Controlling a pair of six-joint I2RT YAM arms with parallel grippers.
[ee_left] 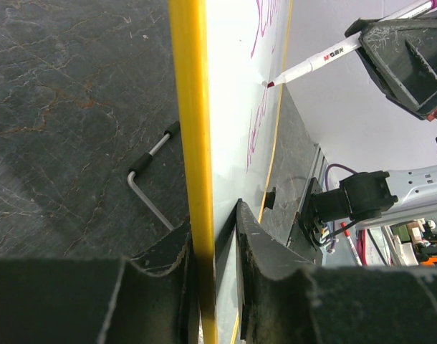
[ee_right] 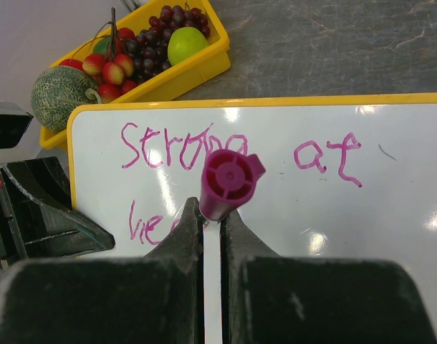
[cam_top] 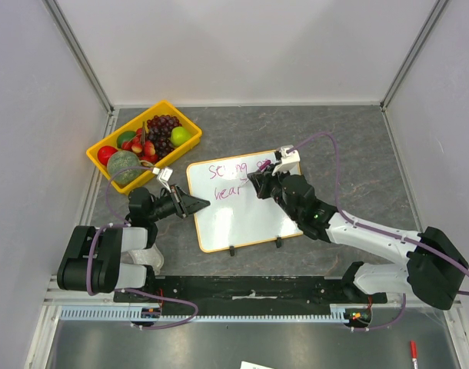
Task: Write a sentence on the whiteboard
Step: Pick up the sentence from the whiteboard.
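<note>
The whiteboard [cam_top: 246,219] stands at a slant on the dark table, with two black clip feet at its near edge. The sentence [cam_top: 231,171] in magenta reads "Strong at" on the top line and the start of "hear" below; it also shows in the right wrist view [ee_right: 183,147]. My left gripper [cam_top: 194,204] is shut on the board's left yellow frame [ee_left: 193,143]. My right gripper [cam_top: 259,183] is shut on a white marker with a magenta cap [ee_right: 229,183]. The marker's tip [ee_left: 270,84] touches the board by the second line.
A yellow fruit tray [cam_top: 190,123] with melon, grapes and apples stands at the back left, close to the board's corner. A bent metal rod [ee_left: 150,183] lies on the table under the board's left side. A red pen [cam_top: 412,350] lies on the front ledge.
</note>
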